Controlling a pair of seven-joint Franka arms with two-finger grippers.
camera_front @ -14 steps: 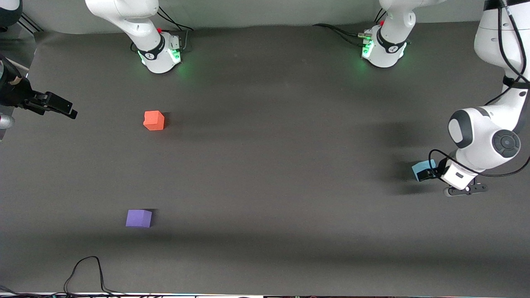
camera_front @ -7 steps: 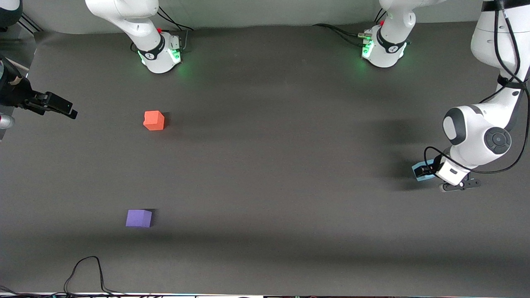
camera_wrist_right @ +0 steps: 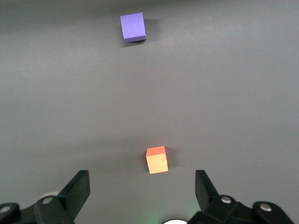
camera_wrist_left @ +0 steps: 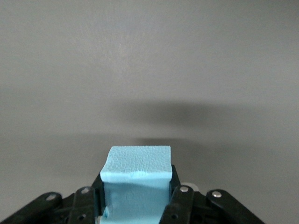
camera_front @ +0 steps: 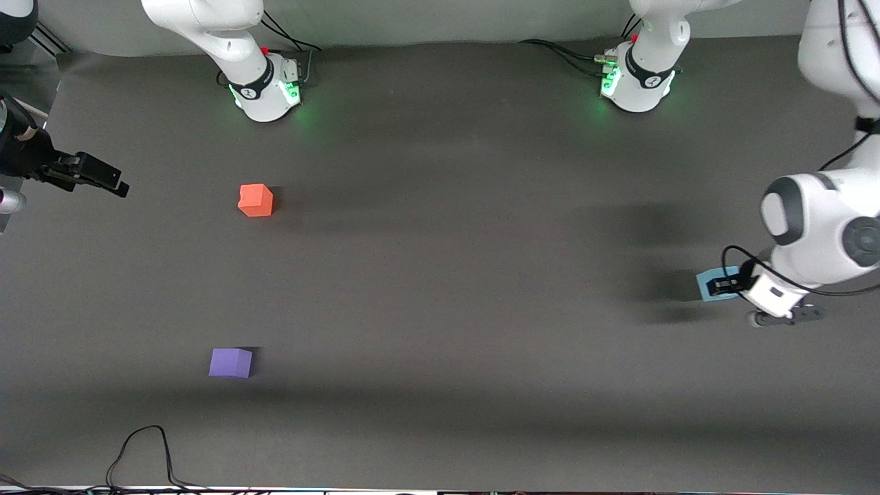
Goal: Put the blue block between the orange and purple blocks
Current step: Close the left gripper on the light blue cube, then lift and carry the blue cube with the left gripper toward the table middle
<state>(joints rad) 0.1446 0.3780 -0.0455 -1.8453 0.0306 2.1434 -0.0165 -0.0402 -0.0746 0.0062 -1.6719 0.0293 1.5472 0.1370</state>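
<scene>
Right gripper waits at the right arm's end of the table, well apart from the orange block; its wrist view shows the fingers spread wide with nothing between them

Orange block sits flat on the table. Purple block lies nearer the front camera than the orange block, a clear strip of bare mat between the two. That strip is the target

Blue block is well apart from the orange block, at the left arm's end of the table. Left gripper is clamped on it: in the left wrist view the blue block is pinched between the two fingers, only a little of it sticking out past the tips. It is off the mat

Risks, as judged:
- Grip looks deep, but a fast swing across the table could twist or drop it
- If the cube dips low, dragging on the mat may tilt it in the jaws
- Long carry toward the orange block; a low or off-line descent could knock the orange or purple block and shift the gap
- The waiting right gripper is near the orange block's end, so the arms could crowd there
</scene>
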